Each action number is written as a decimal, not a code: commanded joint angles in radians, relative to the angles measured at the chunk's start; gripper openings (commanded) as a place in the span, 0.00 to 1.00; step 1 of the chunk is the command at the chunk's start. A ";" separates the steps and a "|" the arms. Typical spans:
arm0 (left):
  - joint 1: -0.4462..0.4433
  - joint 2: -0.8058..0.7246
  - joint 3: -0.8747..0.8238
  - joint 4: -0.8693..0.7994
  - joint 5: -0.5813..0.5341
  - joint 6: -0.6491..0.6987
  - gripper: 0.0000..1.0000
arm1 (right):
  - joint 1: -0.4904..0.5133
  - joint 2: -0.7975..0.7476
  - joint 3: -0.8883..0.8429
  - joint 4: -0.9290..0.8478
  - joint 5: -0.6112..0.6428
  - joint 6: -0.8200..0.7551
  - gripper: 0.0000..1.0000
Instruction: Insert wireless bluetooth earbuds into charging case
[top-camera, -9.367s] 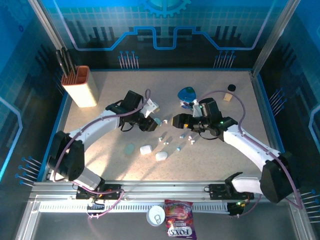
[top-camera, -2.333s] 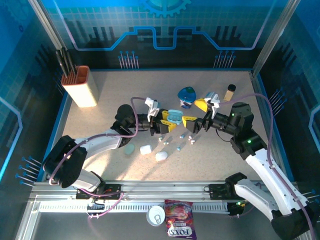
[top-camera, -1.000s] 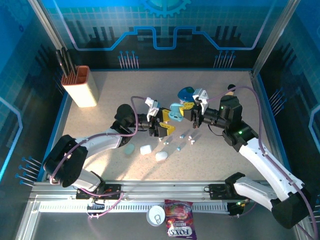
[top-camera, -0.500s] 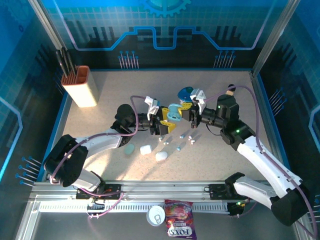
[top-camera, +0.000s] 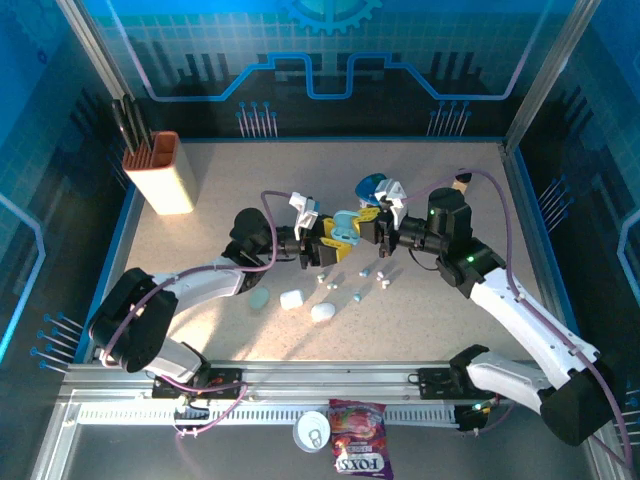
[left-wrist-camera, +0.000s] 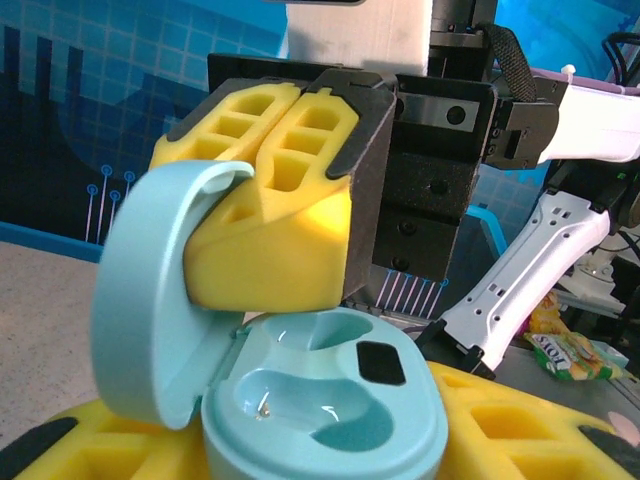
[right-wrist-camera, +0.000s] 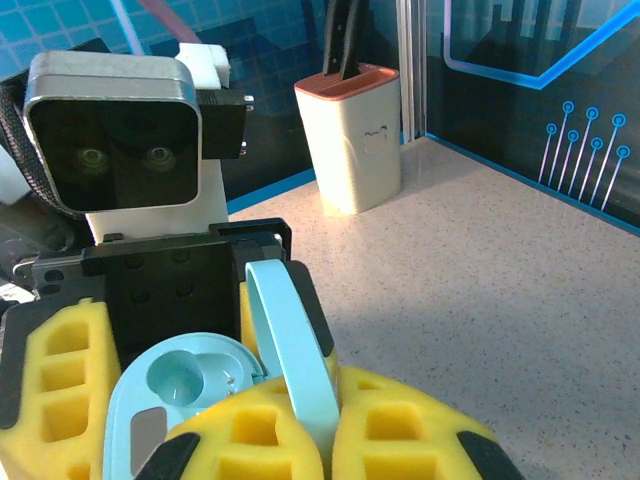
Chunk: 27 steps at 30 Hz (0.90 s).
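Note:
A pale teal charging case (left-wrist-camera: 325, 395) stands open with both wells empty. My left gripper (left-wrist-camera: 300, 445) is shut on its base, one yellow finger (left-wrist-camera: 520, 420) on each side. The lid (left-wrist-camera: 150, 290) stands up to the left. My right gripper (right-wrist-camera: 325, 440) is shut on the lid (right-wrist-camera: 295, 350), pinching its edge. In the top view the case (top-camera: 345, 228) hangs above the table between the left gripper (top-camera: 322, 245) and the right gripper (top-camera: 372, 226). Several tiny earbuds (top-camera: 357, 295) lie loose on the table just below them.
Two white pebble cases (top-camera: 291, 299) (top-camera: 322, 313) and a closed teal case (top-camera: 259, 297) lie near the left arm. A knife block (top-camera: 165, 172) stands back left, a blue object (top-camera: 372, 185) behind the grippers, and a small bottle (top-camera: 460, 180) back right.
The right gripper has risen and closed on the lid. The left jaws have widened a little round the case base.

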 joint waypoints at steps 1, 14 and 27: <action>0.001 0.008 0.005 0.028 0.014 -0.005 0.40 | 0.013 -0.002 0.021 -0.002 -0.012 -0.019 0.00; 0.027 0.020 -0.044 0.090 -0.049 0.021 0.38 | 0.010 -0.141 -0.043 0.096 0.002 0.122 0.76; 0.095 -0.029 -0.034 0.098 -0.067 0.063 0.38 | -0.136 -0.243 -0.210 -0.148 0.258 0.518 0.78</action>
